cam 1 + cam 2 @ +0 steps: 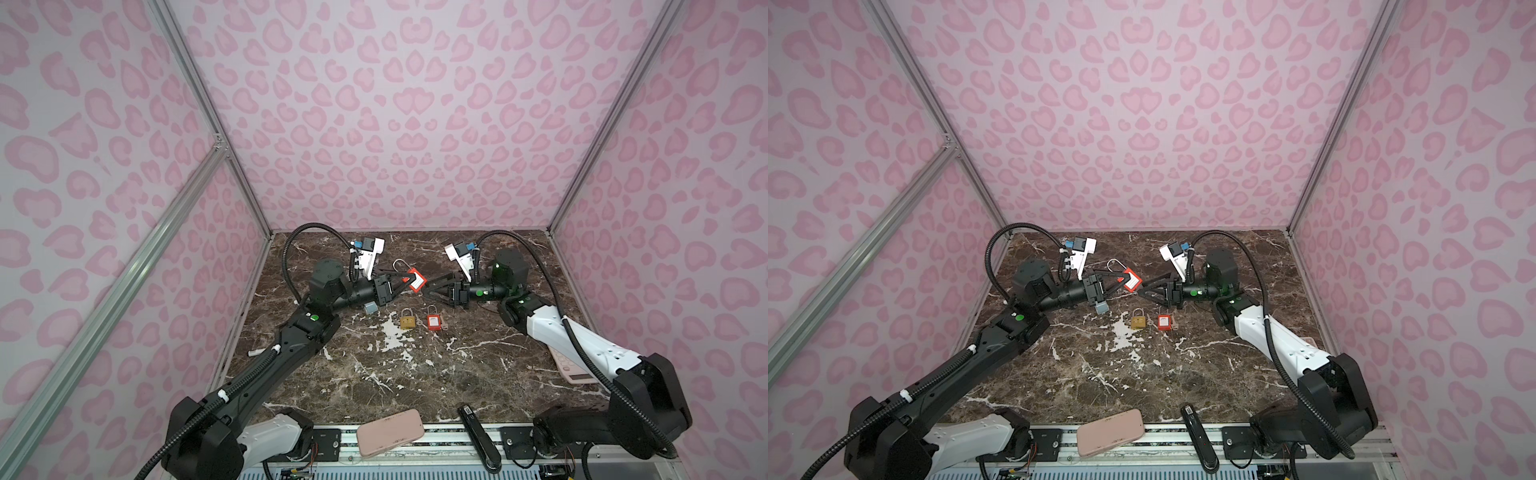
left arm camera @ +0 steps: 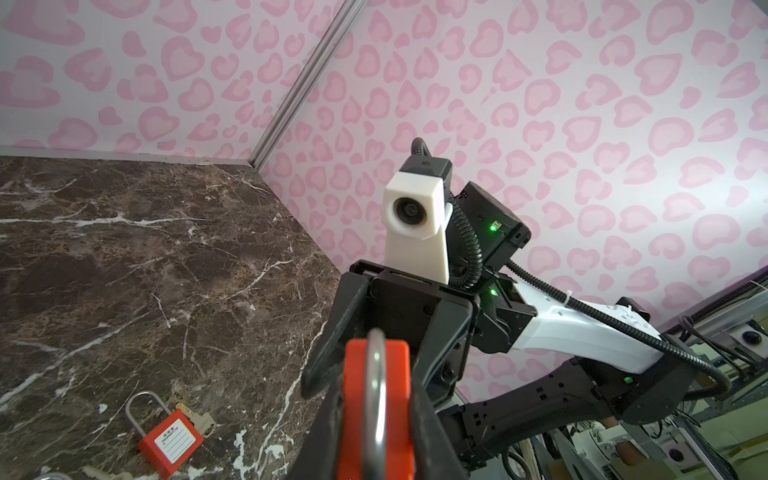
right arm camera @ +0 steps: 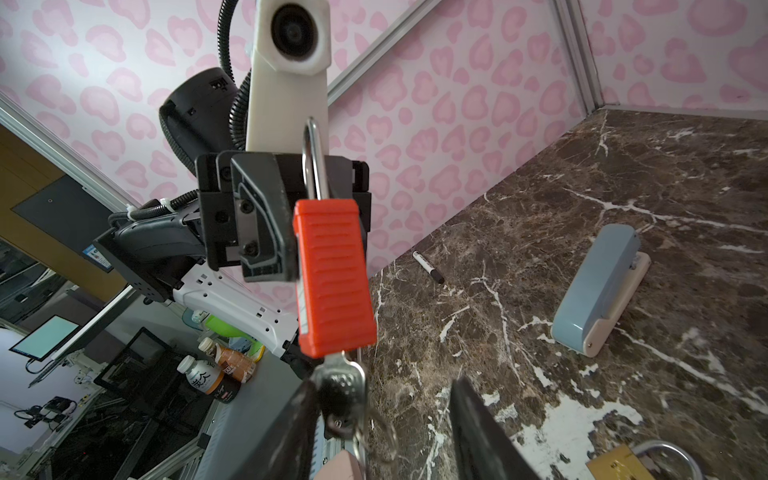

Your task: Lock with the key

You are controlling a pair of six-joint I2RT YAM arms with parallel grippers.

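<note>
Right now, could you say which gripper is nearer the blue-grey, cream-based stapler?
Left. The left gripper is high above the table, on the stapler's side; the right gripper sits beyond the held red padlock.

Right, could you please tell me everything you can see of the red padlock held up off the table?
The red padlock has a ribbed, plastic-looking body, a white label on one face and a long silver shackle. The left gripper clamps its body, above the table. A silver key with a ring sits in its bottom end.
</note>
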